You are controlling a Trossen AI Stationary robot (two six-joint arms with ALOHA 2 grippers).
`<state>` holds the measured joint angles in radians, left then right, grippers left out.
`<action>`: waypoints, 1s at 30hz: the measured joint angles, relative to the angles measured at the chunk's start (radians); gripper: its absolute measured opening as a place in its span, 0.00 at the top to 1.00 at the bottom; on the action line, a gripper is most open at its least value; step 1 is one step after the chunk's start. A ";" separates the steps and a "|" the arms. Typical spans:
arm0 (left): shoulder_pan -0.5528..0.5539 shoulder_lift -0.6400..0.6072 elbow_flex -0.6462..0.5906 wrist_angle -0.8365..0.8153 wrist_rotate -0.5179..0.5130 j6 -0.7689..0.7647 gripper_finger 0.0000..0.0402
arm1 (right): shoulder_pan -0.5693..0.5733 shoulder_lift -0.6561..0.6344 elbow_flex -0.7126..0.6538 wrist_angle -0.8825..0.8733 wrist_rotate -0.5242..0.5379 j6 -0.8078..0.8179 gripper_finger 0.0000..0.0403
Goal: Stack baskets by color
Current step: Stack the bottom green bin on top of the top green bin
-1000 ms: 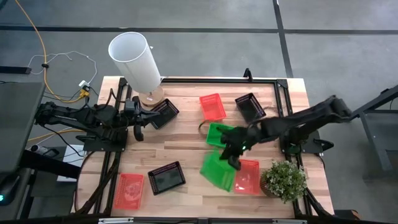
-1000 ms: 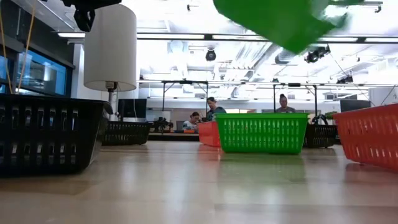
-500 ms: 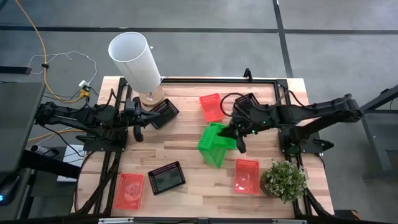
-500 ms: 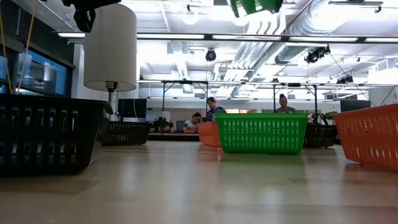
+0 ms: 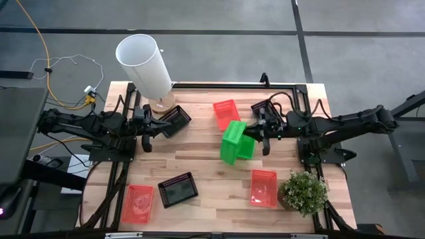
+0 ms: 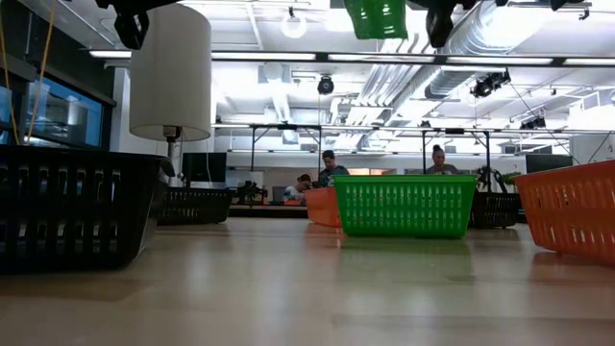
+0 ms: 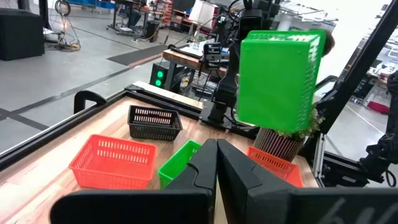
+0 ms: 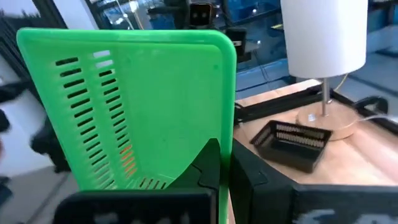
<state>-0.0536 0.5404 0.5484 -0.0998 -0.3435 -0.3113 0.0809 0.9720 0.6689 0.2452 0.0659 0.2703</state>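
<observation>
Green basket [image 5: 233, 141] hangs tilted above the counter [image 5: 199, 159], its rim pinched in my right pincer [image 5: 255, 134], just beside the red basket [image 5: 226, 113] and above a second green basket [image 6: 405, 205]. My left pincer [image 5: 147, 127], pressed together, waits near the white cylinder [image 5: 144, 65]. The counter is pale wooden planks; beyond it lies a bright workshop where people [image 6: 330, 167] sit.

the baskets [image 5: 233, 141] looked like slotted plastic with a slight sheen. the table [image 5: 199, 156] was smooth pale wood planking. the cylinder [image 5: 144, 64] looked matt.
</observation>
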 joint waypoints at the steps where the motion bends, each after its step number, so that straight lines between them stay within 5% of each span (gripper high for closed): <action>1: 0.000 0.000 0.000 0.000 0.000 0.003 1.00 | -0.002 0.001 0.000 -0.001 -0.006 -0.024 1.00; 8: 0.000 0.000 0.000 0.000 -0.001 0.007 1.00 | -0.003 0.004 0.009 -0.024 -0.009 -0.070 1.00; 14: 0.000 0.000 0.000 0.000 -0.013 0.000 1.00 | -0.032 0.081 0.236 -0.463 0.106 -0.138 1.00; 22: 0.001 0.001 0.000 -0.008 -0.023 0.000 1.00 | -0.164 0.376 0.590 -1.129 -0.004 -0.137 1.00; 30: 0.001 0.001 0.000 -0.008 -0.034 0.000 1.00 | -0.246 0.563 0.672 -1.193 -0.127 -0.251 1.00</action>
<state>-0.0528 0.5415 0.5484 -0.1081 -0.3779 -0.3115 -0.1647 1.5351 1.3413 -0.9483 -0.0615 0.0190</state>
